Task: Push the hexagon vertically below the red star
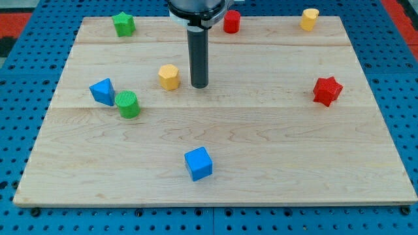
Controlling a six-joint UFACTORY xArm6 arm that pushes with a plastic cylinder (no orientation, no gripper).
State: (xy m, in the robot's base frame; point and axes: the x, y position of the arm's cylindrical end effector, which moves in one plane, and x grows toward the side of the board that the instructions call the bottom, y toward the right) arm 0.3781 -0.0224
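Standing just at 3 o'clock of the yellow hexagon (168, 76), the tool's tip (200, 85) holds nothing and probably must go around to 9 o'clock, then push it toward 3 o'clock, ending below the red star (327, 91).

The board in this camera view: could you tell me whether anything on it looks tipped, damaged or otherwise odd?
Nothing stands out. All blocks sit intact on the board. My tip rests just to the view's right of the yellow hexagon, and the red star lies far right.

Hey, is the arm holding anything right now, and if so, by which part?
Nothing is held. The rod has no tool to grasp with; my tip rests on the board, just to the view's right of the yellow hexagon, with a small gap between them.
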